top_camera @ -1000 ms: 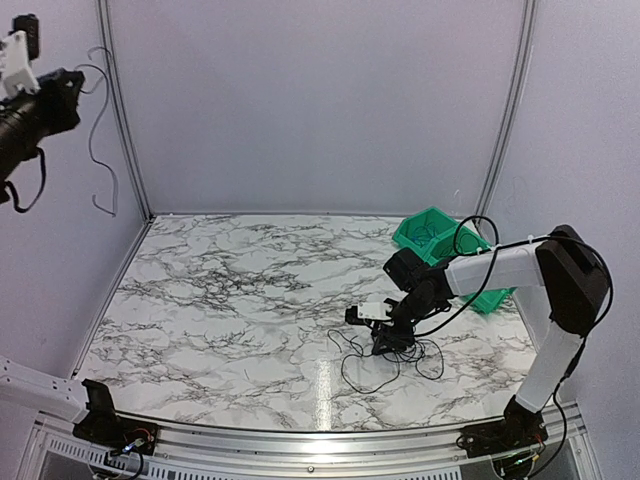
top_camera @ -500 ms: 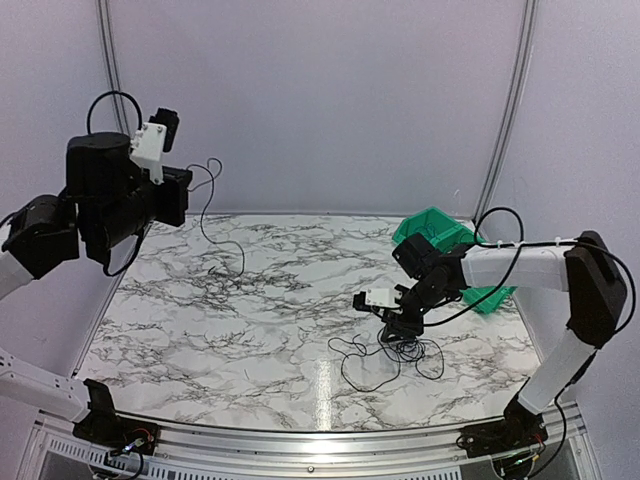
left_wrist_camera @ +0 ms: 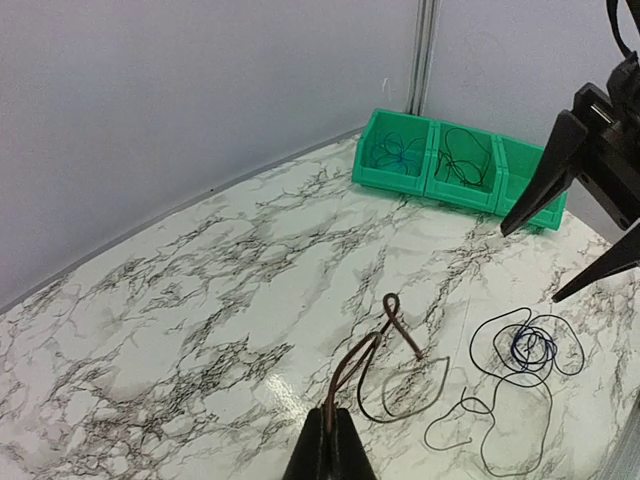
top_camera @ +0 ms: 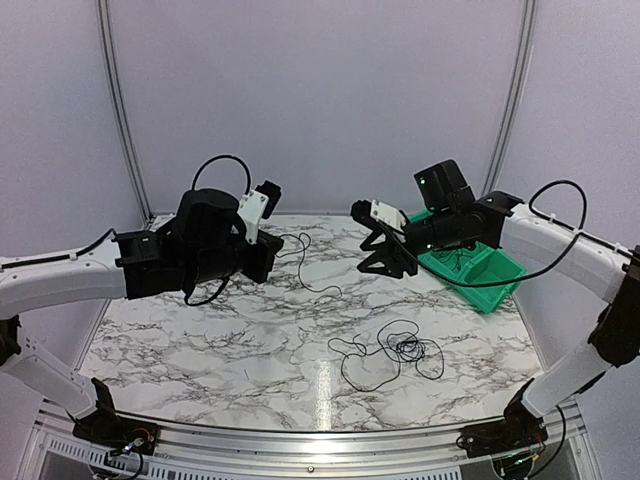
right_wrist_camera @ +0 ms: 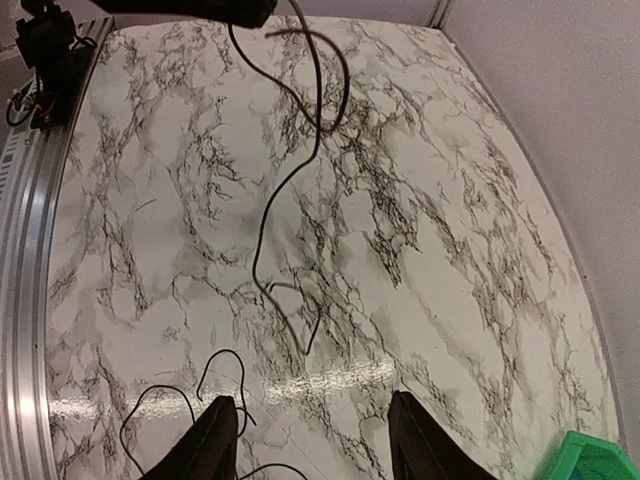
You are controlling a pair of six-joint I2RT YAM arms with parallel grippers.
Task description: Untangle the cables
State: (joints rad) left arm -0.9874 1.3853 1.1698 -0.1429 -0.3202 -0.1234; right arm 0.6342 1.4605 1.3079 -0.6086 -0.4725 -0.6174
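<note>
My left gripper (top_camera: pixel 272 258) is shut on one thin dark cable (top_camera: pixel 325 291) and holds it above the table, with the free end dangling toward the marble. In the left wrist view the shut gripper (left_wrist_camera: pixel 333 440) pinches this cable (left_wrist_camera: pixel 385 335), which loops just ahead of it. The tangle of thin black cables (top_camera: pixel 403 350) lies on the table at the front right, with a small blue coil (left_wrist_camera: pixel 527 345) inside it. My right gripper (top_camera: pixel 372 255) is open, empty and raised well above the tangle. In the right wrist view it (right_wrist_camera: pixel 315 450) looks down on the hanging cable (right_wrist_camera: pixel 300 160).
A row of green bins (top_camera: pixel 470 265) stands at the back right with coiled wires inside, also in the left wrist view (left_wrist_camera: pixel 450 170). The marble table (top_camera: pixel 220 320) is walled at back and sides. A metal rail (top_camera: pixel 300 440) runs along the near edge.
My left arm has swung down from the upper left toward the table's middle, carrying the cable. My right gripper has risen from the tangle up and back toward the bins.
</note>
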